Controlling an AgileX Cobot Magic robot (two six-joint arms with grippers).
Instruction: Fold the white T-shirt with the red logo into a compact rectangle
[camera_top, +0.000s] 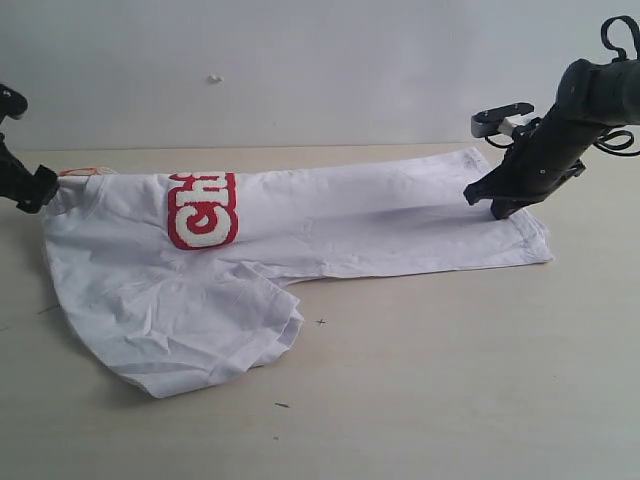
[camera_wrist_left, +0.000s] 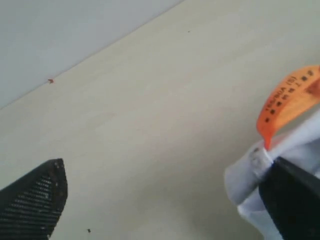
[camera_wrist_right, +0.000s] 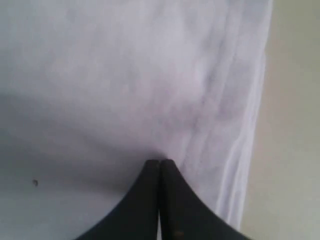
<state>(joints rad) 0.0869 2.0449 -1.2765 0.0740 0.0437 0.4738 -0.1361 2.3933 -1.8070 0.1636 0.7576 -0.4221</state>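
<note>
The white T-shirt (camera_top: 350, 220) lies folded lengthwise across the table, with one sleeve (camera_top: 200, 330) spread toward the front. Part of the red logo (camera_top: 203, 210) shows at the fold on its left. My left gripper (camera_top: 38, 186) is at the collar end, open (camera_wrist_left: 167, 165). One of its fingers (camera_wrist_left: 295, 200) rests against the collar (camera_wrist_left: 250, 175), beside the orange neck tag (camera_wrist_left: 290, 100). My right gripper (camera_top: 497, 207) is at the hem end, shut (camera_wrist_right: 160, 162). Its tips press into the white T-shirt (camera_wrist_right: 125, 75), and creases run out from them.
The pale table (camera_top: 450, 380) stretches in front of and to the right of the shirt. A plain wall (camera_top: 300, 60) rises close behind it. The hem edge (camera_wrist_right: 250, 150) lies just beside the right fingertips, with bare table beyond it.
</note>
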